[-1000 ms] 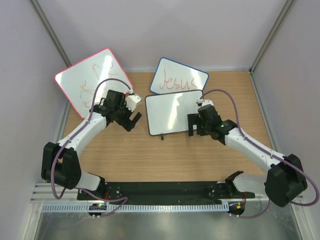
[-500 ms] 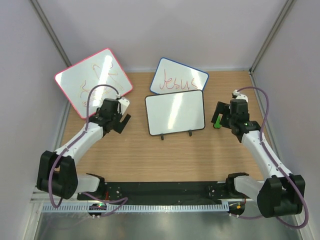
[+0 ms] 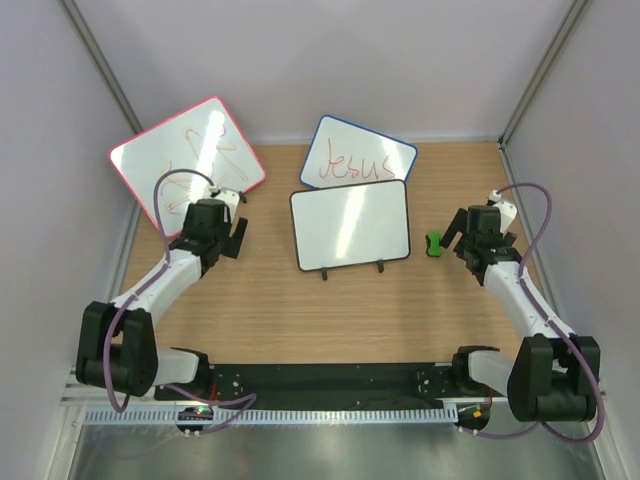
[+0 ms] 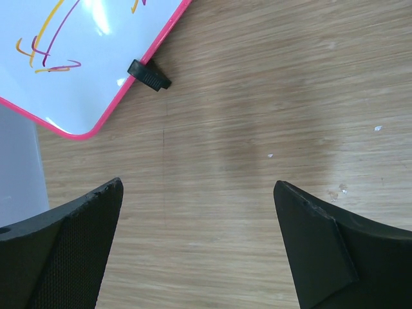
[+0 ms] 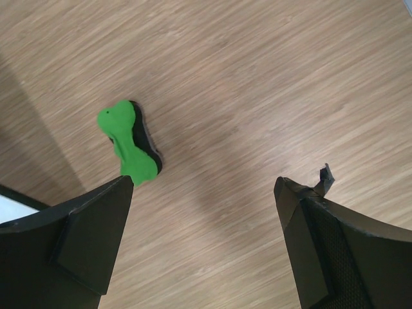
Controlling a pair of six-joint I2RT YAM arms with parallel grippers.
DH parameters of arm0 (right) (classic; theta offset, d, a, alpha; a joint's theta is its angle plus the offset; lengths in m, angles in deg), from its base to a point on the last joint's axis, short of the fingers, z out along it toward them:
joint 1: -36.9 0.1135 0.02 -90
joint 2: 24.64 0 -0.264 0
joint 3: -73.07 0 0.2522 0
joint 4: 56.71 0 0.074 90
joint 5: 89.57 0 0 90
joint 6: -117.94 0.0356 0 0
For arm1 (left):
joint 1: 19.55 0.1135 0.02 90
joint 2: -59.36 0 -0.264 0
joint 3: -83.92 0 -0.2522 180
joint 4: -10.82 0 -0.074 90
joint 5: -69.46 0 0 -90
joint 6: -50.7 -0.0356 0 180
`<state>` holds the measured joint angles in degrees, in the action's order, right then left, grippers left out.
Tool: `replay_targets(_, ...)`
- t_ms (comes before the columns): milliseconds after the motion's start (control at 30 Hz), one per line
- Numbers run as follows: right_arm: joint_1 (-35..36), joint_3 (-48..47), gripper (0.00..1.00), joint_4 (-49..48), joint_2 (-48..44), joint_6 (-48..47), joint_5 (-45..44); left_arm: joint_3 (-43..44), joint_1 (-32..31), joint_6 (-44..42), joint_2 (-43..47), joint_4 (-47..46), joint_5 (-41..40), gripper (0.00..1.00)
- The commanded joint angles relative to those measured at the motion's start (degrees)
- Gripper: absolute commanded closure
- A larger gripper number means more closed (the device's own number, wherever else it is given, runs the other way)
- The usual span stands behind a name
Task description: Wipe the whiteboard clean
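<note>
The whiteboard [image 3: 350,226], black-framed and on two small feet, stands in the middle of the table, and its face shows white with no marks. A green eraser [image 3: 434,244] lies on the wood just right of it. In the right wrist view the eraser [image 5: 129,145] lies ahead of the left finger, outside the jaws. My right gripper [image 3: 462,243] [image 5: 203,182] is open over bare wood beside the eraser. My left gripper [image 3: 236,238] [image 4: 197,187] is open and empty over the table, left of the whiteboard.
A pink-framed board [image 3: 185,160] with scribbles leans at the back left; its corner [image 4: 84,58] and black foot [image 4: 149,75] are just ahead of my left gripper. A blue-framed board [image 3: 357,160] with red writing leans behind the whiteboard. Grey walls close in both sides.
Both arms have drawn away from the whiteboard, the left one to the left, the right one to the right. The green eraser now lies free on the table.
</note>
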<state>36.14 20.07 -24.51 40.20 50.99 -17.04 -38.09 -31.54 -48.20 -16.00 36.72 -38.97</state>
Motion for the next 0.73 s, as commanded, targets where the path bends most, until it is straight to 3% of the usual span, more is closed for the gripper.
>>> replay_targets(0, -0.1, -1.4, 0.00, -1.9, 2.9, 2.4, -4.7, -0.9, 0.1, 2.1, 1.6, -4.7, 0.2, 0.00)
replay_targets(200, -0.1, -3.7, 0.00, 0.8, 6.4, 2.3, -4.5, -1.0, 0.1, 2.1, 1.1, -4.6, 0.1, 0.00)
replay_targets(700, -0.1, 1.2, 0.00, -4.6, 1.1, 1.5, -1.5, -1.2, 0.1, 2.0, 1.2, -4.1, 0.7, 0.00)
